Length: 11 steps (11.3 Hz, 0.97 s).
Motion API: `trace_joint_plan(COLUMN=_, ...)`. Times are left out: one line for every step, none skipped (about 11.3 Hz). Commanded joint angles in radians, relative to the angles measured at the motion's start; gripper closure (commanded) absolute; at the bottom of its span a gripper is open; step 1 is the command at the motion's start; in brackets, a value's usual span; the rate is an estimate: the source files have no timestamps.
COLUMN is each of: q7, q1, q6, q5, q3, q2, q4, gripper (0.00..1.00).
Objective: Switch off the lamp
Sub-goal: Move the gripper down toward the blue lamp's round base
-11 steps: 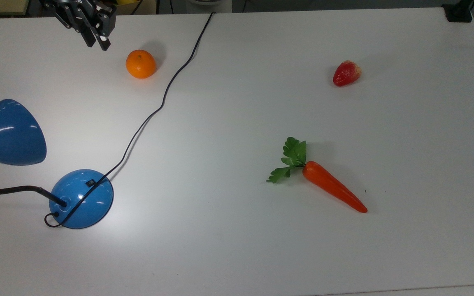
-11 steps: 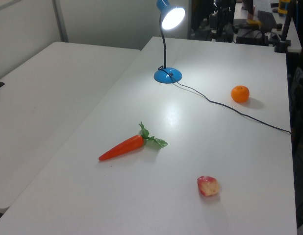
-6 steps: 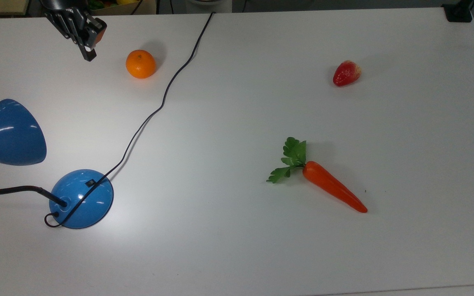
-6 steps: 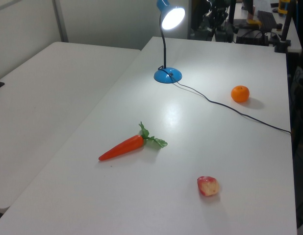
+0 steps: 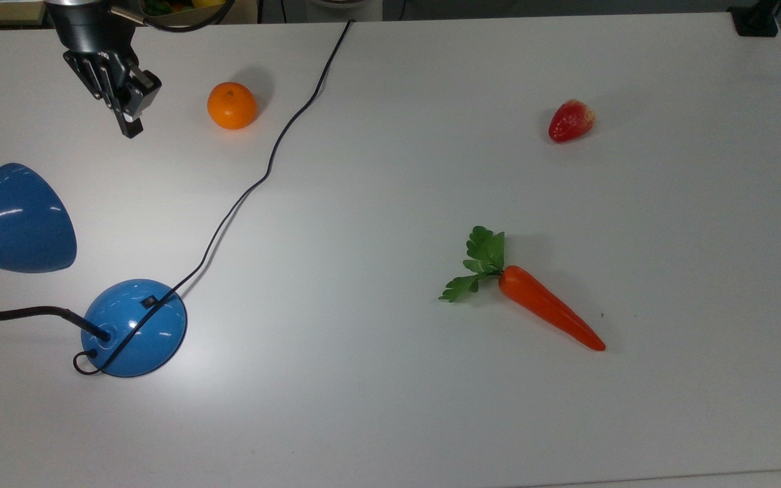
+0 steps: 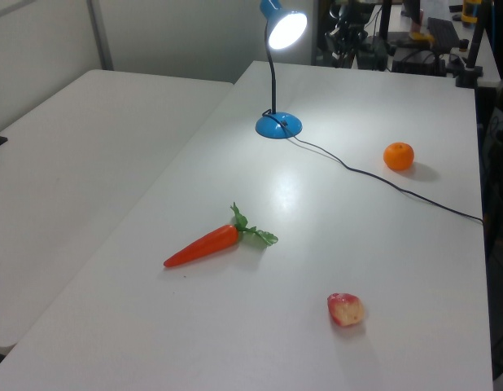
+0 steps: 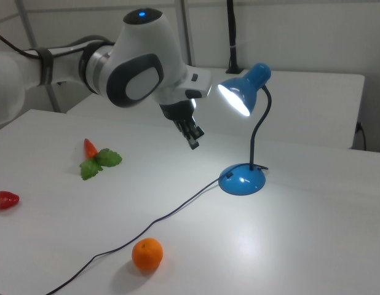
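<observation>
Lamp (image 5: 134, 327) lit; bulb glows in the left view (image 6: 286, 28) and right view (image 7: 234, 99). Base sits near the top view's left tabletop (image 5: 390, 420) edge, toward the lower-left corner; shade (image 5: 14, 220) hangs over that edge, black neck (image 5: 17, 313) curving back to the base. Small black switch (image 5: 150, 301) on the base's upper side. Cord (image 5: 275, 146) runs from the base to the top view's upper tabletop edge.

Gripper (image 5: 130, 125) near the top view's upper-left corner, clenched with fingers together, grasping nothing, pointing down. In the right view (image 7: 193, 140) it hangs above the tabletop, well apart from the base (image 7: 241, 180) and beside the shade at about its height.

Orange (image 5: 232, 105) between gripper and cord. Strawberry (image 5: 571, 120) and carrot (image 5: 548, 306) toward the top view's right half, well apart from the lamp.
</observation>
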Motion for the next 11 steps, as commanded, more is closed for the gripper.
trace_joint_plan(q7=0.023, q1=0.002, q6=0.148, q5=0.004, q3=0.007, q2=0.024, q4=-0.055, gripper=1.00)
trace_joint_plan(q7=0.057, q1=0.006, q6=0.194, q5=0.004, q3=0.007, q2=0.054, q4=-0.054, gripper=1.00)
trace_joint_plan(q7=0.083, q1=0.008, q6=0.257, q5=0.004, q3=0.006, q2=0.090, q4=-0.052, gripper=1.00)
trace_joint_plan(q7=0.094, q1=0.015, q6=0.315, q5=0.004, q3=0.007, q2=0.126, q4=-0.051, gripper=1.00)
trace_joint_plan(q7=0.100, q1=0.028, q6=0.363, q5=0.004, q3=0.009, q2=0.159, q4=-0.049, gripper=1.00)
trace_joint_plan(q7=0.103, q1=0.028, q6=0.408, q5=0.004, q3=0.009, q2=0.186, q4=-0.048, gripper=1.00)
trace_joint_plan(q7=0.103, q1=0.028, q6=0.443, q5=0.004, q3=0.009, q2=0.209, q4=-0.045, gripper=1.00)
trace_joint_plan(q7=0.105, q1=0.026, q6=0.472, q5=0.004, q3=0.009, q2=0.228, q4=-0.043, gripper=1.00)
trace_joint_plan(q7=0.115, q1=0.028, q6=0.501, q5=0.003, q3=0.009, q2=0.237, q4=-0.043, gripper=1.00)
trace_joint_plan(q7=0.124, q1=0.029, q6=0.526, q5=0.001, q3=0.009, q2=0.254, q4=-0.042, gripper=1.00)
trace_joint_plan(q7=0.128, q1=0.029, q6=0.557, q5=0.003, q3=0.009, q2=0.274, q4=-0.042, gripper=1.00)
